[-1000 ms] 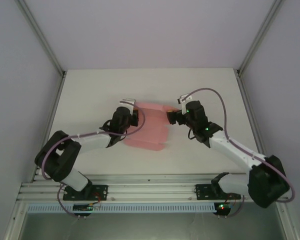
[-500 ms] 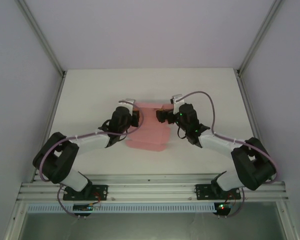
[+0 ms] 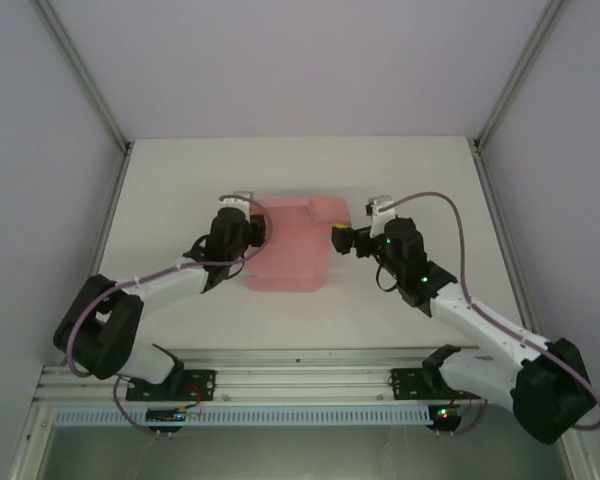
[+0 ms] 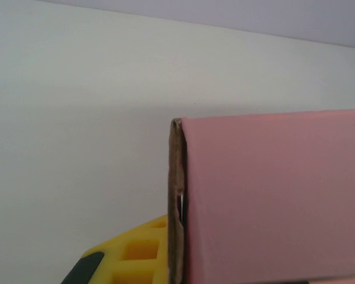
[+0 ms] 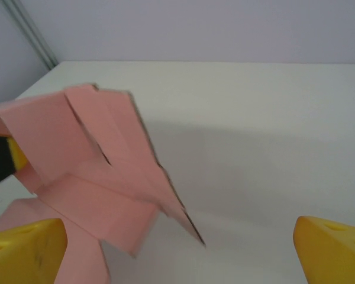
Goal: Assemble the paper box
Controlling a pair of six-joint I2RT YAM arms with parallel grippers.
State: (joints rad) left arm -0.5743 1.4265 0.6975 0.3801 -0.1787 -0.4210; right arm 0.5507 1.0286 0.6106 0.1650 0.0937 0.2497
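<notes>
From above, we see the light pink thin card sheet with flaps, the paper box, still unfolded in large part and lying on the flat white table, about the table's middle and slightly towards its left side. The black left gripper with yellow fingers sits left of the table's centre, at the card's left border, where that side of the sheet is lifted off the table. In the left wrist view a pink panel stands upright with its raw brown edge facing us, and one yellow finger shows beside that edge, pressed against the panel's face. The other finger is hidden behind the panel, so we read the fingers as drawn narrow and pinching the card. The black right gripper with yellow fingertips hangs right of the table's centre, just beside the card's right border and apart from it. In its own wrist view the two yellow fingertips sit at opposite lower corners, spread wide and gripping nothing, and the card's creased flaps rise tilted off the table ahead of the left fingertip.
</notes>
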